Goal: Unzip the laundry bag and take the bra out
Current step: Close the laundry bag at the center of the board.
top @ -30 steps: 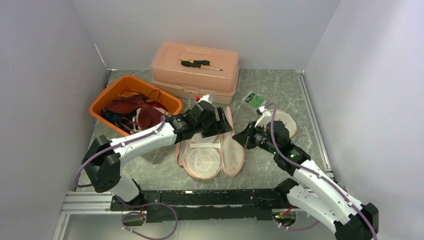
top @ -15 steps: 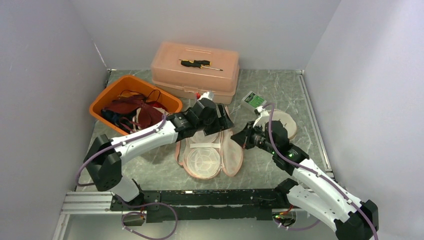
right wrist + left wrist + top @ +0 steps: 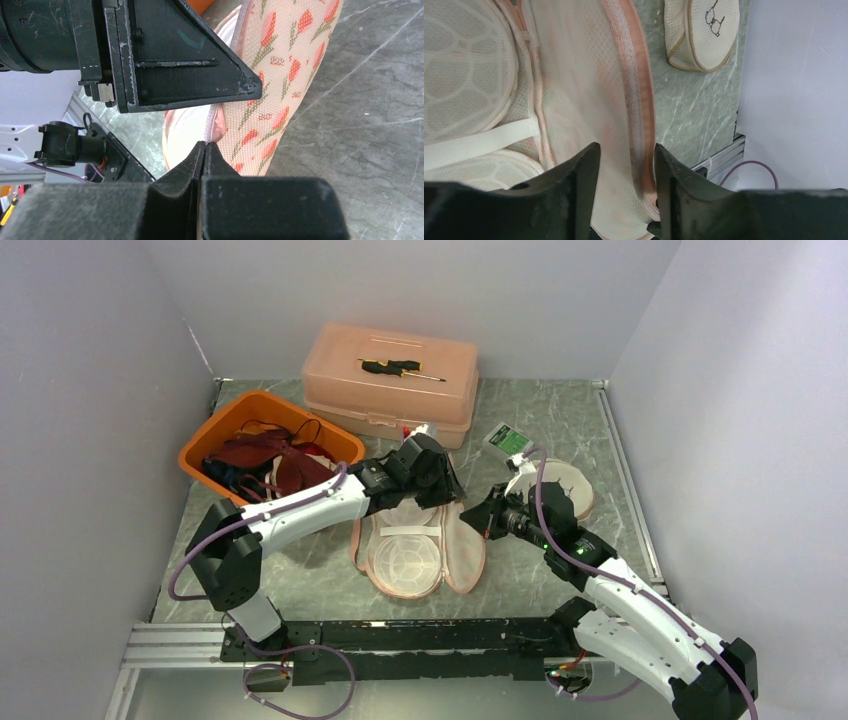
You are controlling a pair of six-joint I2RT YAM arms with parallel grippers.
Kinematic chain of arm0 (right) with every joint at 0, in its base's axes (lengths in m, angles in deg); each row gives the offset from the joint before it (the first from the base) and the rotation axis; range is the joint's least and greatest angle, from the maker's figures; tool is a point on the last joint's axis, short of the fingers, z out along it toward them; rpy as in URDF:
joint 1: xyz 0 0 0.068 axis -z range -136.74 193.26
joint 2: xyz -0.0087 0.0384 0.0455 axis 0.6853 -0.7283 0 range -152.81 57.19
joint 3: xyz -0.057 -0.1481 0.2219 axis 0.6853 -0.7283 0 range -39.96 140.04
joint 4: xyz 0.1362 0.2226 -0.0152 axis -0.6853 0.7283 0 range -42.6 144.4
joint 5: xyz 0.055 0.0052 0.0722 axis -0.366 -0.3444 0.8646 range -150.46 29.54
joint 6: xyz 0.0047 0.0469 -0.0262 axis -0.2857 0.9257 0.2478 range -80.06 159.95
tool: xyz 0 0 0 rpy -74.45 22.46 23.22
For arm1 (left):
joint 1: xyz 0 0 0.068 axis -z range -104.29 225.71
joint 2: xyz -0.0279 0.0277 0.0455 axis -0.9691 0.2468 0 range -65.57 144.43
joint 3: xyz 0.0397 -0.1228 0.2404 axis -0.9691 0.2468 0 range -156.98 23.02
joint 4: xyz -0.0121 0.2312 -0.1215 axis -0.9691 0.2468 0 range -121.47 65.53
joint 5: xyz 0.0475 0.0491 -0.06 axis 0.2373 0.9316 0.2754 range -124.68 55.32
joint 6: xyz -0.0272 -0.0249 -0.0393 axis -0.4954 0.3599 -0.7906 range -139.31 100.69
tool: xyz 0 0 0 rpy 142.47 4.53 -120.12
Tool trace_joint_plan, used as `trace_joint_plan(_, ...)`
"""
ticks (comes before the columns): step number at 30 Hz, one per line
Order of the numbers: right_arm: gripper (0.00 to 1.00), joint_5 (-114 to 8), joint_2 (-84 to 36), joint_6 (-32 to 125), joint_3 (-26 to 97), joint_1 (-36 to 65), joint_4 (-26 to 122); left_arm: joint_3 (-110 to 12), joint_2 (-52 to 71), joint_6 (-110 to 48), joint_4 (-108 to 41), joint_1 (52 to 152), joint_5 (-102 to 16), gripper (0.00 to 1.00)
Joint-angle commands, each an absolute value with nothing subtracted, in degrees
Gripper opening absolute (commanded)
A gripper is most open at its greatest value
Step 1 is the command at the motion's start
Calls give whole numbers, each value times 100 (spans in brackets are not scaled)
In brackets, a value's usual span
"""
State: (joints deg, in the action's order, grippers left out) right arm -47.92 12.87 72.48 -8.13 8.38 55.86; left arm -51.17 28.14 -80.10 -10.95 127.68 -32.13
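The bag (image 3: pixel 462 545) looks light, limp mesh; grip its stiffer rim (image 3: pixel 642 100) at 3 o'clock. The left end effector (image 3: pixel 626 165) straddles it, apart; the right end effector (image 3: pixel 205 145) is clamped on it.

The laundry bag (image 3: pixel 410 555) is laid flat near the middle of the table (image 3: pixel 560 430), spread open like a clamshell with its inside turned upward. It is made of pale pink mesh and is edged with a peach zip band (image 3: pixel 640 100). Its outer face, as seen from the right wrist, is printed with red tulips. A round white ribbed dome (image 3: pixel 459 80) and a white strap (image 3: pixel 479 144) are seen inside. No bra can be made out within it.
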Motion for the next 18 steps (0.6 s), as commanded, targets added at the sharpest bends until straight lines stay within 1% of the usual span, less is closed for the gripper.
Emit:
trace_joint_plan(1,0,-4793,1323,7169,-802,807,5287,-5318,2810,-7978,-1160,12826,-3367,45)
trace_joint_plan(4,0,-4833,1332,7210,-773,794,5329,-5301,2771,-7961,-1177,12836,-3388,33)
trace_joint_plan(5,2,-4862,1339,7241,-753,799,5367,-5287,2750,-7955,-1170,12831,-3376,29)
trace_joint_plan(6,10,-4884,1347,7255,-727,801,5400,-5285,2736,-7941,-1165,12833,-3365,24)
trace_joint_plan(7,21,-4885,1367,7260,-687,800,5441,-5284,2715,-7924,-1149,12834,-3350,20)
trace_joint_plan(9,47,-4885,1420,7288,-597,797,5540,-5296,2671,-7900,-1116,12829,-3311,9)
trace_joint_plan(10,56,-4885,1455,7299,-538,804,5601,-5290,2634,-7892,-1088,12834,-3291,4)
trace_joint_plan(12,70,-4848,1539,7352,-401,807,5731,-5268,2532,-7862,-1038,12827,-3229,3)
trace_joint_plan(14,76,-4846,1613,7401,-310,806,5837,-5228,2368,-7746,-1064,12813,-3251,3)
trace_joint_plan(18,77,-4774,1689,7549,-331,812,5802,-5077,2019,-7408,-1091,12699,-3414,3)
